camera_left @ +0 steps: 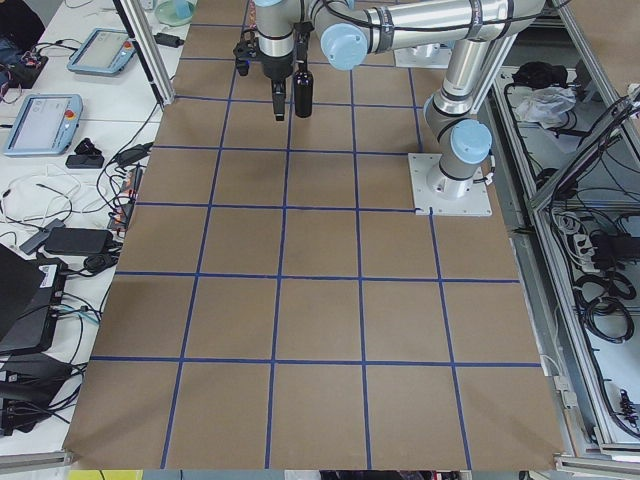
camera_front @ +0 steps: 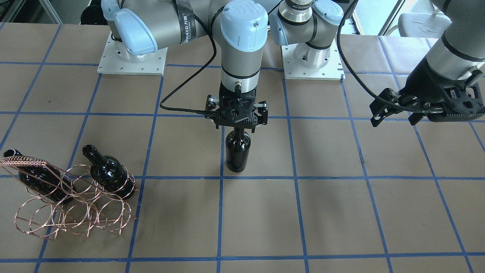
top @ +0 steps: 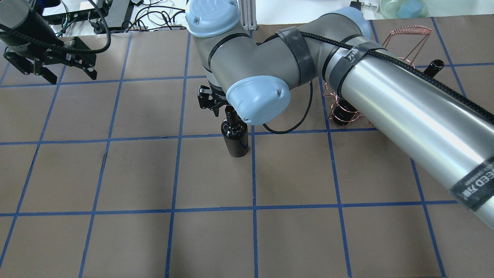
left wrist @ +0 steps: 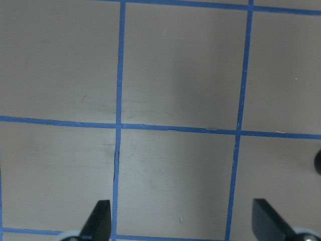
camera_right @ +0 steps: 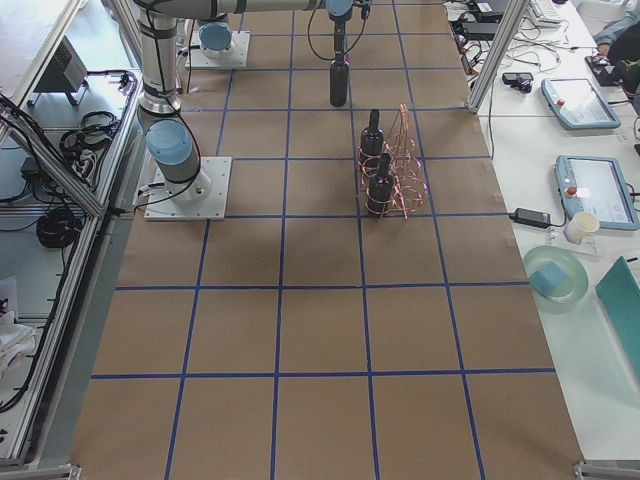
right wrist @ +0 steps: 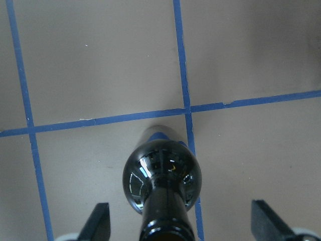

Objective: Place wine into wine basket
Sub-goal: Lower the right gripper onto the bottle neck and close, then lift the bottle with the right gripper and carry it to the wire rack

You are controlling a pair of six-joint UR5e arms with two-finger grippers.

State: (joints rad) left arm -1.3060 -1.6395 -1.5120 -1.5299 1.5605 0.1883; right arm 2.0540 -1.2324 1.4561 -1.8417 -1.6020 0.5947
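A glossy black wine bottle (camera_front: 238,149) stands upright on the table near its middle; it also shows in the overhead view (top: 235,135). My right gripper (camera_front: 237,115) is straight above it, open, with its fingers wide on either side of the neck and not touching it, as the right wrist view (right wrist: 183,221) shows. My left gripper (camera_front: 394,110) is open and empty, hovering far off to the side (top: 50,73). The copper wire wine basket (camera_front: 72,206) holds two more black bottles (camera_front: 110,174), (camera_front: 38,178).
The table is brown paper with a blue tape grid (camera_front: 295,178). Both arm bases (camera_front: 132,60) stand at the robot's edge. In the overhead view my right arm's forearm (top: 405,112) hides part of the basket (top: 405,36).
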